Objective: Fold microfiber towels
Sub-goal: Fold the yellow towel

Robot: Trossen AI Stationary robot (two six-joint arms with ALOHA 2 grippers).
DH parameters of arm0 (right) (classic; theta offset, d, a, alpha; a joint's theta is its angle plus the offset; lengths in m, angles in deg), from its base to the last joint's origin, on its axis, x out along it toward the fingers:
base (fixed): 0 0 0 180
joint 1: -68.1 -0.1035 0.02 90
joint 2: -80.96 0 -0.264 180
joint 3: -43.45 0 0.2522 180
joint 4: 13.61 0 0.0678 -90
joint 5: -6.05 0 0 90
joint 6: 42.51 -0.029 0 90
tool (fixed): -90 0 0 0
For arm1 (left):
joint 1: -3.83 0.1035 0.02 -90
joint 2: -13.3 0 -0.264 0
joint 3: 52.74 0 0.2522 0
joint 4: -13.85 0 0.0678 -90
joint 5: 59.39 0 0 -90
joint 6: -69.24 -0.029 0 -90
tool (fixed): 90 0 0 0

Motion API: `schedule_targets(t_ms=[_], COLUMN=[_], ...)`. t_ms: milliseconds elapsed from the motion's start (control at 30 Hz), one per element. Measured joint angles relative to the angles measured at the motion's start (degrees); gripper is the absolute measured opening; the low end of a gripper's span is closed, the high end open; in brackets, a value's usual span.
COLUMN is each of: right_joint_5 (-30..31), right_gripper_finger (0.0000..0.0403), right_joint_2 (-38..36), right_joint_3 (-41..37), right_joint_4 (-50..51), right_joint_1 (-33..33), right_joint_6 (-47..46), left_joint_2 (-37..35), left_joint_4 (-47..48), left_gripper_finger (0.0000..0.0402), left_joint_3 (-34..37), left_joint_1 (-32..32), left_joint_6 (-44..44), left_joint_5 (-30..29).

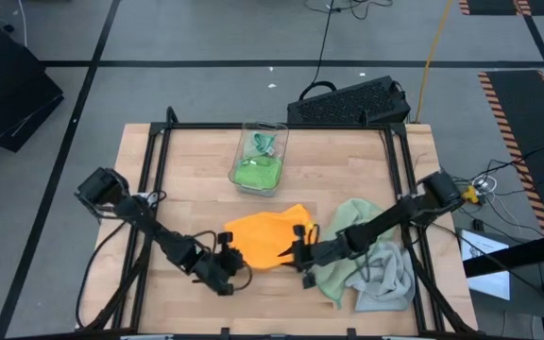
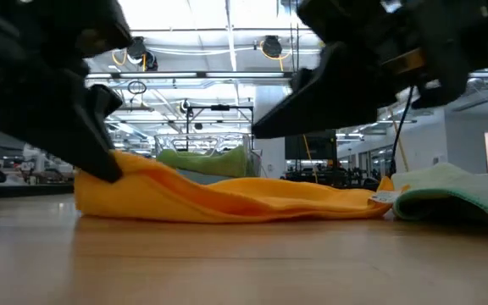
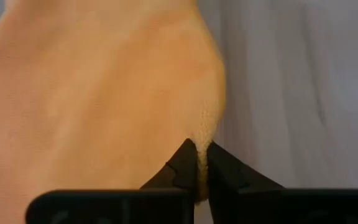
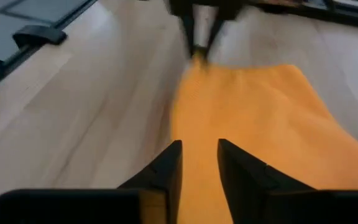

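An orange towel point(image 1: 264, 236) lies spread on the wooden table, near its middle. My left gripper point(image 1: 227, 253) is shut on the towel's left end. My right gripper point(image 4: 199, 149) hangs open over the towel's right end point(image 1: 300, 247), its fingers a little above the cloth in the low view. A sage green towel point(image 1: 352, 236) and a light grey towel point(image 1: 387, 281) lie crumpled to the right. A bright green towel point(image 1: 256, 172) sits in a clear bin. My left gripper pinches the orange towel's left edge point(image 3: 204, 127) between its two fingers. It comes slanting down from the table's left. The pinched end point(image 2: 130, 169) stands a little higher than the rest of the towel, which lies slack on the table.
The clear bin point(image 1: 274, 132) stands toward the far edge. A black case with a handle lies just beyond the table's far edge, toward the right. Black frame rails point(image 1: 149, 161) run along the table's left and right sides. Bare wood shows at the near left and far left.
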Motion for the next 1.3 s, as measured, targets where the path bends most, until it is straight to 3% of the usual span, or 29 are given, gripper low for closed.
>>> schedule_targets(t_ms=[100,267,467,633,800,900,1100,1200,1300], right_joint_5=[3.4,3.7,3.7,3.6,3.7,3.8,3.7,3.0,0.6], right_gripper_finger=[0.0138,0.0198,0.0209,0.0195,0.0173,0.0135,0.0018,0.0011,0.0012], right_joint_2=[3.9,8.3,12.6,15.6,17.6,17.6,17.6,17.5,16.7], right_joint_3=[5.9,13.4,17.9,19.2,19.9,19.9,19.9,19.9,19.9], right_joint_4=[4.0,6.3,6.0,6.2,4.4,2.7,2.9,4.0,7.6], right_joint_1=[-0.4,-0.3,0.5,1.2,1.2,1.2,1.2,0.8,0.1], right_joint_6=[2.6,4.1,4.0,2.2,1.6,1.3,0.9,0.8,0.8], left_joint_2=[-1.4,-1.6,-1.6,-1.6,-1.6,-1.6,-1.6,-1.6,-1.7], left_joint_4=[-1.3,-1.6,-2.2,-4.1,-6.0,-6.7,-12.0,-15.2,-13.2], left_gripper_finger=[0.0011,0.0016,0.0025,0.0007,0.0027,0.0033,0.0029,0.0062,0.0121], left_joint_3=[-0.1,0.0,0.0,0.0,0.0,0.0,0.0,0.0,-0.1], left_joint_1=[2.1,4.5,5.8,6.0,6.0,6.0,5.9,5.5,4.1], left_joint_6=[0.4,1.6,3.5,4.6,4.7,4.9,4.1,3.7,3.6], left_joint_5=[4.2,7.3,9.6,10.8,11.0,11.0,9.9,11.3,10.5])
